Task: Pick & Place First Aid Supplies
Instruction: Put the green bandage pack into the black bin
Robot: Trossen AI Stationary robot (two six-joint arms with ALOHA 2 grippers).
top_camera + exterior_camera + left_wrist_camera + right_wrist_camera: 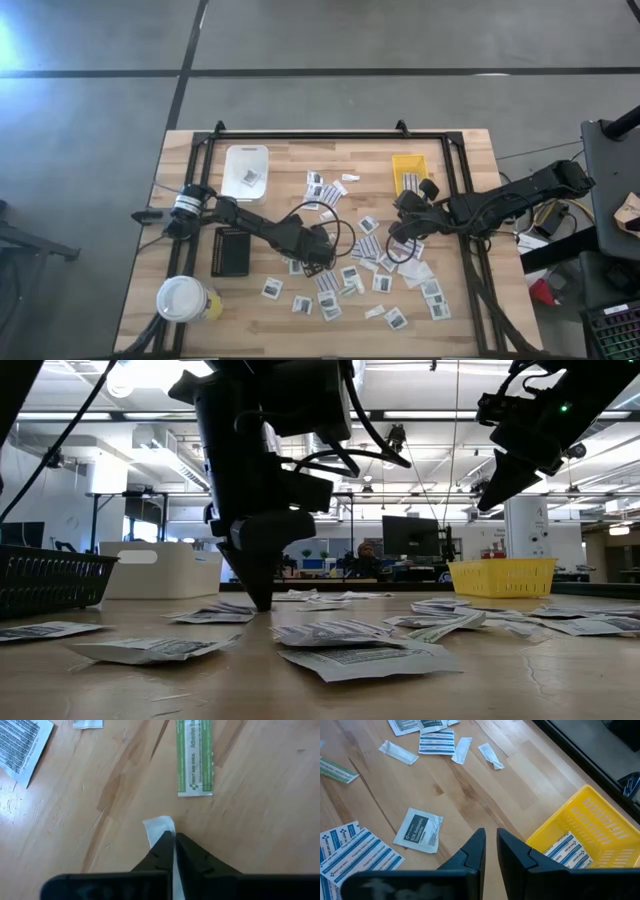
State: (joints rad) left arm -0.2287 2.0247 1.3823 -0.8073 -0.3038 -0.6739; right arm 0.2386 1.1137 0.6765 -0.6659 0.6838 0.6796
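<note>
First aid supplies lie scattered over the wooden table: white packets (385,283) with dark print, striped strips (436,742) and a green-printed strip (195,757). My left gripper (318,262) stands at mid-table, pointing steeply down with its tips at the tabletop (262,603). It is shut on a small white strip (160,827). My right gripper (403,206) hangs above the table beside the yellow tray (410,172). Its fingers (491,845) stand a narrow gap apart with nothing between them. My left gripper pinches the small white strip between its two fingers; a thin white edge (174,865) runs back between them. The fingers come from above, pointing steeply down. The strip's free end (161,826) sticks out past the fingertips, right at the wood.
A white tray (246,170) holding a packet stands at the far left, a black tray (231,250) at the near left. A white-lidded yellow cup (182,298) is at the near left corner. The yellow tray (600,820) holds striped packets. A black frame (330,135) borders the table.
</note>
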